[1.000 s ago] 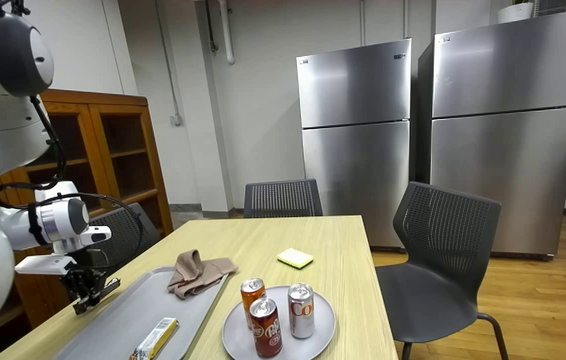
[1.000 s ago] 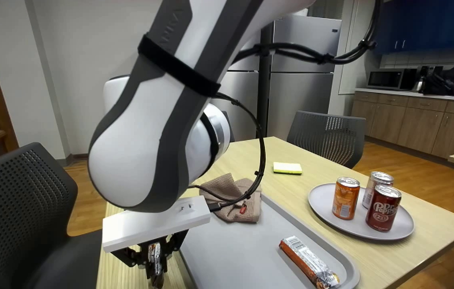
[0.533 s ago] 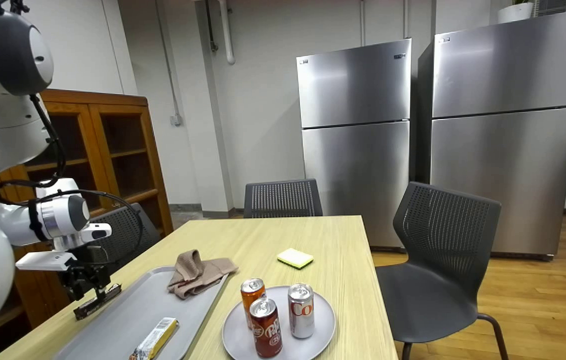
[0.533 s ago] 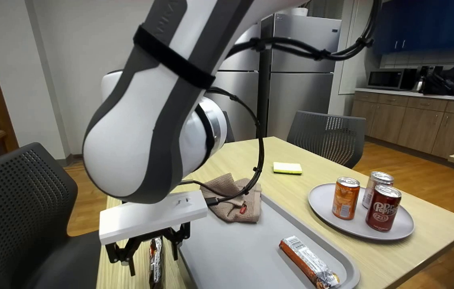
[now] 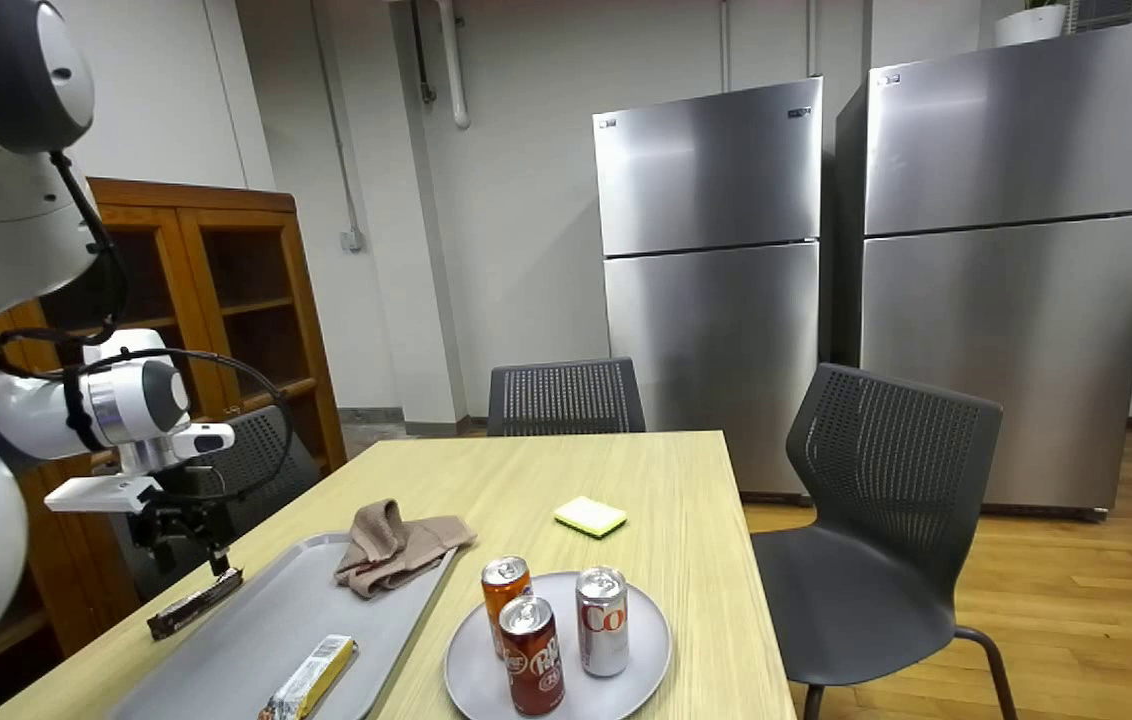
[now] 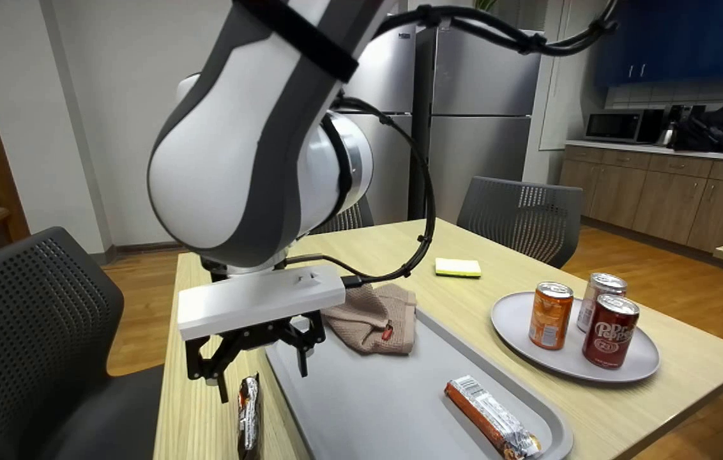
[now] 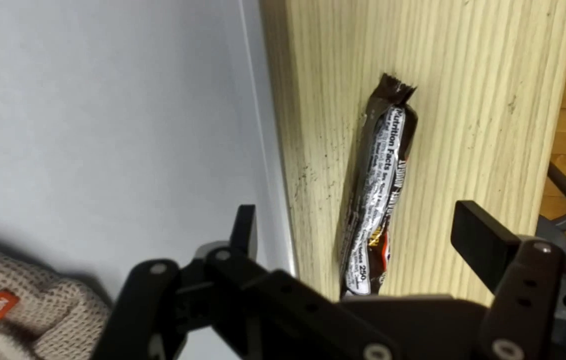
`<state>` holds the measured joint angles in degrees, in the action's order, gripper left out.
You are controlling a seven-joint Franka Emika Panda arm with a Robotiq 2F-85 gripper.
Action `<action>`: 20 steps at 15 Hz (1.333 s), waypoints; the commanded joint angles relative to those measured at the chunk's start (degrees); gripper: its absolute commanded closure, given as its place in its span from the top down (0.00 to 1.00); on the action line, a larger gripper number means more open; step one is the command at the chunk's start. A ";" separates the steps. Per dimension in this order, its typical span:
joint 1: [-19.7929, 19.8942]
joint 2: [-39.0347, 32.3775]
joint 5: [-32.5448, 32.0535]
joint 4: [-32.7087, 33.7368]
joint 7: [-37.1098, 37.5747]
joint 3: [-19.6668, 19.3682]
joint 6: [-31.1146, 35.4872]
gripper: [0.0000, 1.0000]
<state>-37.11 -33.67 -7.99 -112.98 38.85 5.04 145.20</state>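
Gripper (image 6: 264, 386) risen, jaws wide apart, empty; one dark bar (image 7: 377, 195) below, one orange-sided bar (image 6: 490, 416) on tray (image 6: 387, 399).

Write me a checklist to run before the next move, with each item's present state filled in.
1. Black two-jawed tool open: ok, its jaws stand wide apart.
2. Long brown-wrapped candy bar free of the tool: ok, neither jaw touches it in the wrist view.
3. Candy bar off the rectangular grey tray: ok, it lies alongside on the pale wooden table.
4. Tray cleared: not ok, a crumpled brown waffle-weave cloth and a silver-and-orange-wrapped bar lie on it.
5. Metal orange can, dark-red can and silver can upright on the round grey plate: ok.
6. Candy bar's wrapper unbroken underneath: cannot tell, that side is hidden.
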 commanded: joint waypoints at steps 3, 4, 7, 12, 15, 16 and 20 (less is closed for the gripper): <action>1.72 5.20 0.05 -5.67 -1.10 -0.23 -2.06 1.00; 2.00 5.64 -0.10 -6.54 -1.18 -0.22 -1.77 1.00; 3.54 7.38 -0.05 -9.75 -1.86 -0.05 -1.05 1.00; 7.96 10.48 -0.28 -15.10 -7.33 0.54 0.49 1.00; 9.88 11.74 -1.11 -17.85 -9.95 -0.07 0.99 1.00; 10.72 11.98 -0.64 -18.73 -11.14 0.32 1.46 1.00; 11.27 13.72 -0.25 -22.49 -10.06 0.48 2.13 1.00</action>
<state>-26.92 -23.52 -8.38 -131.15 29.13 4.48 146.20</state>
